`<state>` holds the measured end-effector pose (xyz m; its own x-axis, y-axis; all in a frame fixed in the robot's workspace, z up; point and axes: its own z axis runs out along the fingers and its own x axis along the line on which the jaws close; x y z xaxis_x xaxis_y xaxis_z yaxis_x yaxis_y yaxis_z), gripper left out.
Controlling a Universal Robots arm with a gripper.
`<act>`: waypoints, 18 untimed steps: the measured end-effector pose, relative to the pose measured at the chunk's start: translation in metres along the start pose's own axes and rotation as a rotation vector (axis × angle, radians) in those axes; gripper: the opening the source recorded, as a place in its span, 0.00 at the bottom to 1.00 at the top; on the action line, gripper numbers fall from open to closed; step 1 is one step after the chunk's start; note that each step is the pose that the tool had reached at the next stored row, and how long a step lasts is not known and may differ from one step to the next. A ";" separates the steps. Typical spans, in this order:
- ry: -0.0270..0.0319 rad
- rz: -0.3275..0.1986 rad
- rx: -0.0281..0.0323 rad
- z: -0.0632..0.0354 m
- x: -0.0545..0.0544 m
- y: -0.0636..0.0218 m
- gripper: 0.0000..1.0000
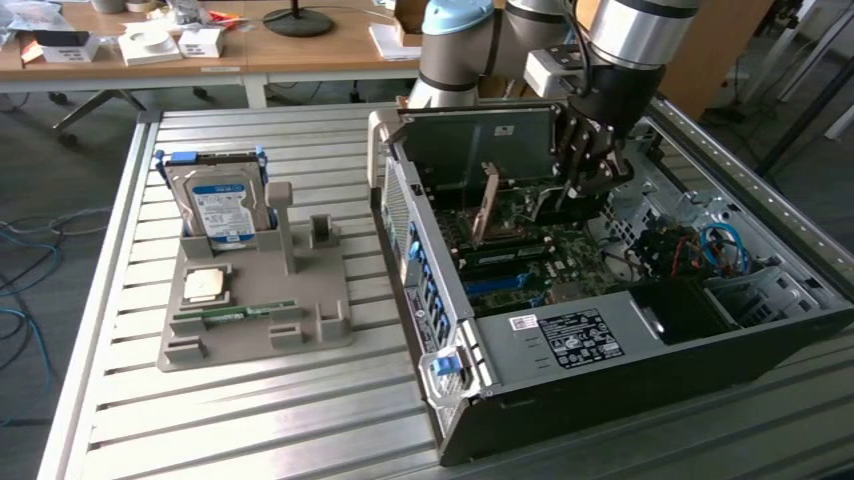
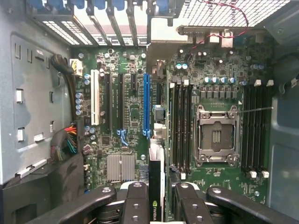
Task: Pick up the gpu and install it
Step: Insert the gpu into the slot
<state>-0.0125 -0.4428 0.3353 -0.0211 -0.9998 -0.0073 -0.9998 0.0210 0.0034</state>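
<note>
Inside the open computer case [image 1: 641, 330], above the motherboard [image 2: 135, 116]: one gpu [image 2: 157, 186].

Position: the card was seen edge-on in the wrist view. It was held upright between the fingers [image 2: 138, 200] of the tool [image 2: 161, 205], which were closed on its two flat faces. A maker's logo was shown on the upper edge. The card was hung just beside the line of the long blue slot [image 2: 146, 105], between that slot and the memory banks next to the processor socket [image 2: 217, 135]. Whether its lower edge was touching the board could not be told, and the bracket end could not be made out.

Handling, as judged: light, thin and stiff, so little grip force was thought to be needed. The faces were taken to be hard and smooth, so some slip under a sideways push was to be allowed for. Fragile: the small parts on the faces and the contact edge along the bottom were considered liable to damage. The best hold was judged to be across the faces near the top edge, about mid-length and clear of the contacts, as it was taken here.

Elsewhere: on the bench [image 1: 267, 430], well apart from the case, a grey holder [image 1: 254, 340] was noted. A hard drive [image 1: 220, 210] was stood upright in it and a memory stick [image 1: 247, 313] was laid flat.
</note>
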 end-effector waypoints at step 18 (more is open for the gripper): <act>-0.0001 0.000 0.0004 0.0007 0.000 0.0110 0.27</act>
<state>-0.0235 -0.4428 0.3346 -0.0212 -0.9997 -0.0074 -0.9998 0.0211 0.0030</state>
